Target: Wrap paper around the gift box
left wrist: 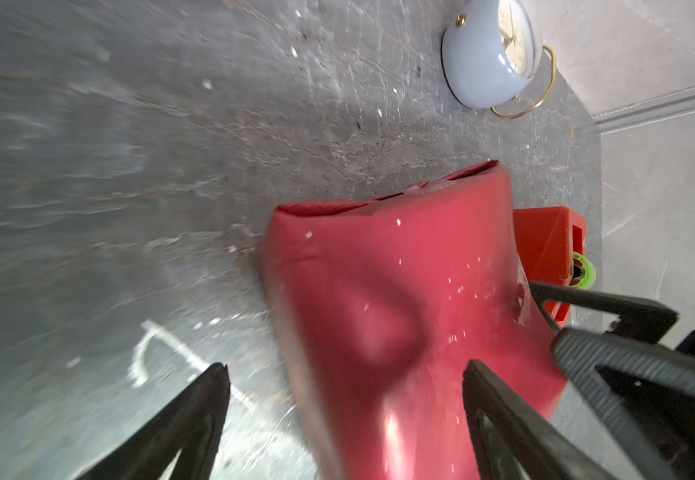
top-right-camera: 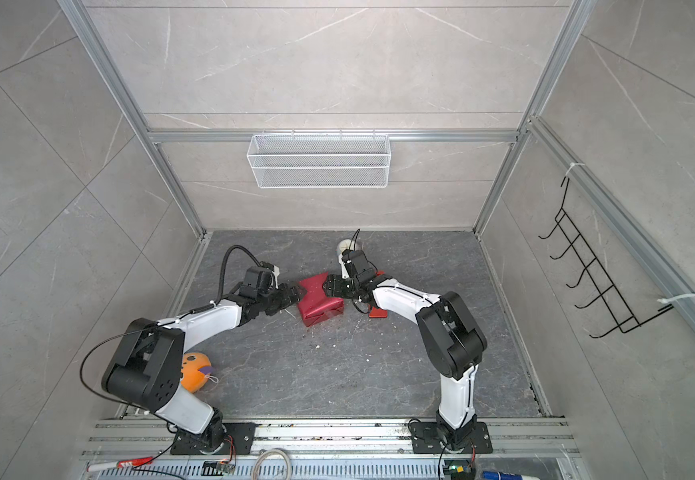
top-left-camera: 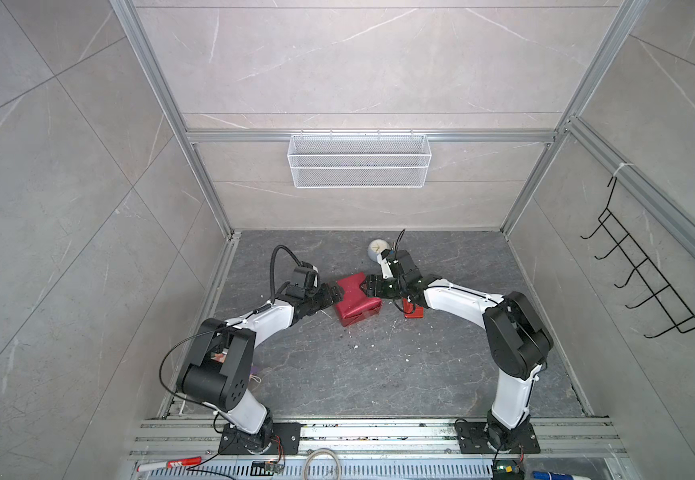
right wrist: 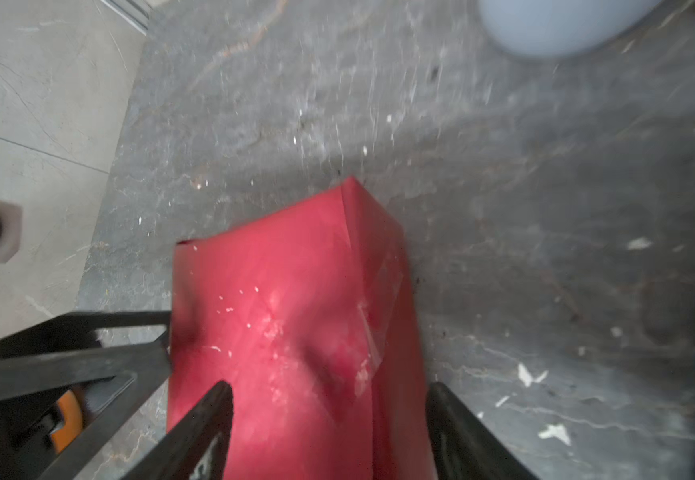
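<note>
The red paper parcel [top-left-camera: 357,300] lies between the left gripper [top-left-camera: 336,294] and right gripper [top-left-camera: 365,286]. Both jaws stand wide apart at its ends, clamping nothing visibly.

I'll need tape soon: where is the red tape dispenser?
In both top views the tape dispenser lies on the table right of centre, beside the wrapped gift box and partly under the right arm.

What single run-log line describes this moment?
paper: folded into package | left gripper: open, at one end | right gripper: open, at opposite end
</note>
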`<state>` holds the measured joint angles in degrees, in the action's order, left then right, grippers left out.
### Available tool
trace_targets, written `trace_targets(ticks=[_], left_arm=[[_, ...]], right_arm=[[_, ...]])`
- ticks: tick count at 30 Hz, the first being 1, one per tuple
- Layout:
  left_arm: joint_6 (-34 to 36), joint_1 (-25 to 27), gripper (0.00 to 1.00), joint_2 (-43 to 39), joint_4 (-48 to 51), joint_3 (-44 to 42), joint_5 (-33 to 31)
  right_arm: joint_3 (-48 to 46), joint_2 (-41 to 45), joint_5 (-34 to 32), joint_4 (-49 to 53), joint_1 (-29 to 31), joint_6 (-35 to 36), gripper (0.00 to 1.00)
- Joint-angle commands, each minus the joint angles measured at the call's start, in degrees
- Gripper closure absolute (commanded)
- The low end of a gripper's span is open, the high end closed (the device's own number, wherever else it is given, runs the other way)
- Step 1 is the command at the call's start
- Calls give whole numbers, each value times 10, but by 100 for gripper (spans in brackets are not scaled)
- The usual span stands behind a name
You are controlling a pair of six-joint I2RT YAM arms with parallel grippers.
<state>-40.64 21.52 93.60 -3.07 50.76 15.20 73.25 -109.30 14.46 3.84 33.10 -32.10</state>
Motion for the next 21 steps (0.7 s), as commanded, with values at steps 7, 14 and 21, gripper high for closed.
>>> trace_targets(ticks=[7,14,21], left_arm=[[-16,40,13,-1,-59,-7,91],[52,33,9,-63,4,-25,17],[151,0,1,-231,15,-115,-216]], right_arm=[[-172,117,113,-104,22,-80,31],[-245,281,-71,46,2,-5,25],[-254,416,-322,150,-46,91,1]])
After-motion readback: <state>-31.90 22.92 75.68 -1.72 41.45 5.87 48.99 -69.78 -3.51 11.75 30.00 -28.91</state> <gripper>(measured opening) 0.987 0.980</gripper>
